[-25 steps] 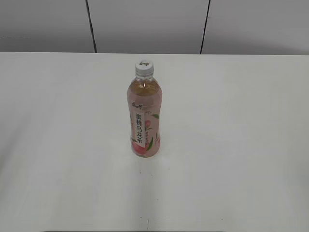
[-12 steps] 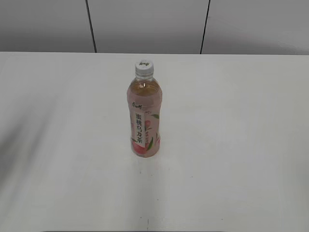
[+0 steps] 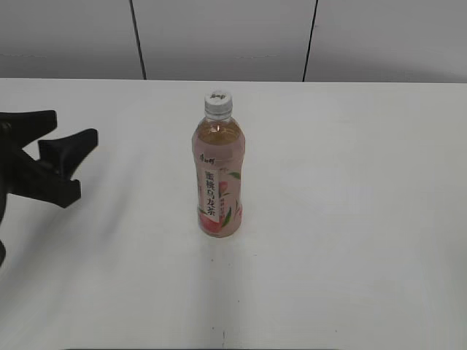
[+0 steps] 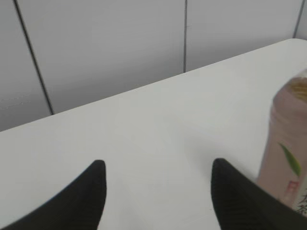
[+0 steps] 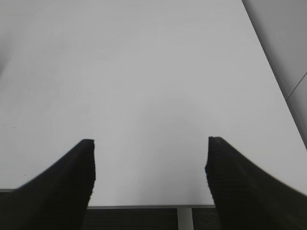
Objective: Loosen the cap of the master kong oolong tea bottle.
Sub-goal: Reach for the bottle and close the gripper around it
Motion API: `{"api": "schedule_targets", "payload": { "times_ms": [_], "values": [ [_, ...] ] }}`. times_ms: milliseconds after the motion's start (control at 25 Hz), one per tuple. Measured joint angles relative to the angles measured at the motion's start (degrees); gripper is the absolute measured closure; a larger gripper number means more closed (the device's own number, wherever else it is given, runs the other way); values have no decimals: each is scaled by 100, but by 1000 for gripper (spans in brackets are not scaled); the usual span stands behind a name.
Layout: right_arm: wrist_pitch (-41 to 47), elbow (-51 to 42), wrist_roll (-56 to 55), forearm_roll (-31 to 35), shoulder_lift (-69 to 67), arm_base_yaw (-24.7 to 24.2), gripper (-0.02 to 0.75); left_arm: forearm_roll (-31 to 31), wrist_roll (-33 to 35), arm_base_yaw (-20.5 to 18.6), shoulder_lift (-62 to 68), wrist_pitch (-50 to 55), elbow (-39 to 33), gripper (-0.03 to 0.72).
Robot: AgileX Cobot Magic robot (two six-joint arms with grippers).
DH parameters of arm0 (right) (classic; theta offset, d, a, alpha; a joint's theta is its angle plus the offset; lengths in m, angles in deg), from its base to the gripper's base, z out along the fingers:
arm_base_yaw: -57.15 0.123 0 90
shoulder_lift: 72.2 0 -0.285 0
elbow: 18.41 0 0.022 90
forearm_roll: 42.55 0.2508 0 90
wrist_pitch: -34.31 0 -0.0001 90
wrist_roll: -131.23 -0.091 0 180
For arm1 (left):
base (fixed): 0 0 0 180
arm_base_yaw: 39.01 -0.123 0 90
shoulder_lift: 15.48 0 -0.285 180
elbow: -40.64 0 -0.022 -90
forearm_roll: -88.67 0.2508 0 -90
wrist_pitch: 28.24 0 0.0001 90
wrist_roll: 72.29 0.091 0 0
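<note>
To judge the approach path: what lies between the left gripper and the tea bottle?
Nothing: in the exterior view only bare white table separates the open left gripper from the upright bottle.

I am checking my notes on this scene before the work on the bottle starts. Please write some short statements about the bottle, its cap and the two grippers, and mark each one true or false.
1. The bottle stands upright on the table. True.
2. The cap lies on the table beside the bottle. False: it sits on the bottle's neck.
3. The left gripper holds the bottle. False: it is open, off to the bottle's left, apart from it.
4. The right gripper is open with only bare table between its fingers. True.
5. The bottle is empty. False: amber tea fills it almost to the neck.
</note>
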Motion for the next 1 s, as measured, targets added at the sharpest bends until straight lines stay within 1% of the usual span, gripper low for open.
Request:
{"api": "schedule_targets", "payload": {
  "times_ms": [120, 280, 440, 600, 680, 880, 1000],
  "values": [
    [0, 0, 0, 7, 0, 0, 192, 466, -255, 11, 718, -852, 0, 237],
    [0, 0, 0, 56, 0, 0, 192, 857, -307, 11, 1708, -2042, 0, 160],
    [0, 0, 0, 62, 0, 0, 192, 1234, -311, 11, 2575, -2275, 28, 93],
    [0, 0, 0, 68, 0, 0, 192, 1811, -329, 32, 2999, -2287, 374, 85],
    [0, 0, -8, 68, 0, 0, 192, 1925, -335, 113, 3055, -2294, 554, 85],
    [0, 0, -19, 68, 0, 0, 192, 2133, -441, 555, 3125, -2356, 1028, 88],
    [0, 0, -26, 68, 0, 0, 192, 2006, -473, 858, 3322, -2363, 1285, 93]
  ]
}}
